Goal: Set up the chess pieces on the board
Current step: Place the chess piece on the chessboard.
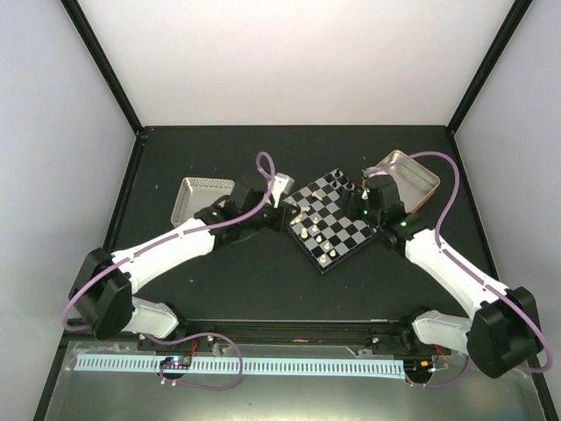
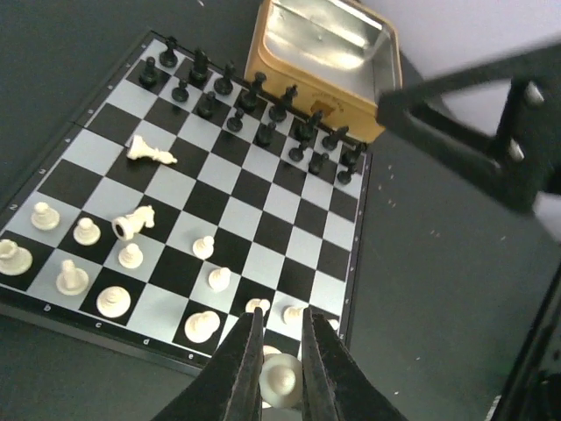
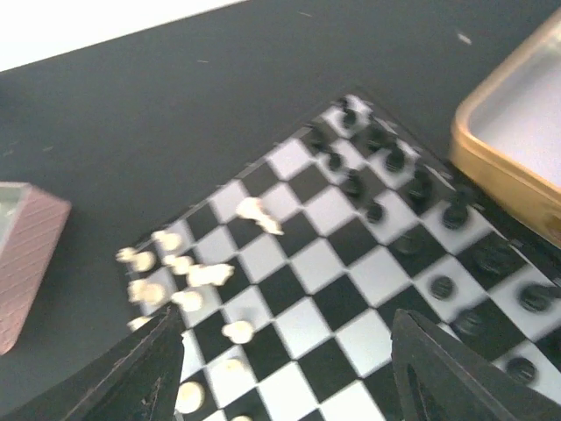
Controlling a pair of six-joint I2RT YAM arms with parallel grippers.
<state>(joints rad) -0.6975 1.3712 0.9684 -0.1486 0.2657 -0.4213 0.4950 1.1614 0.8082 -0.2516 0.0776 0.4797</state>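
The checkerboard (image 1: 333,217) lies turned like a diamond at mid-table. Black pieces (image 2: 254,105) stand in two rows on its far side; cream pieces (image 2: 88,232) stand on its near side, and two of them lie toppled (image 2: 149,153). My left gripper (image 2: 280,351) is shut on a cream piece (image 2: 282,379) and holds it over the board's left corner in the top view (image 1: 282,203). My right gripper (image 3: 289,368) is open wide and empty above the board's right side in the top view (image 1: 368,197).
A silver tin (image 1: 203,196) stands left of the board behind my left arm. A gold-sided tin (image 1: 412,175) stands at the board's far right edge; it also shows in the left wrist view (image 2: 324,61) and the right wrist view (image 3: 517,149).
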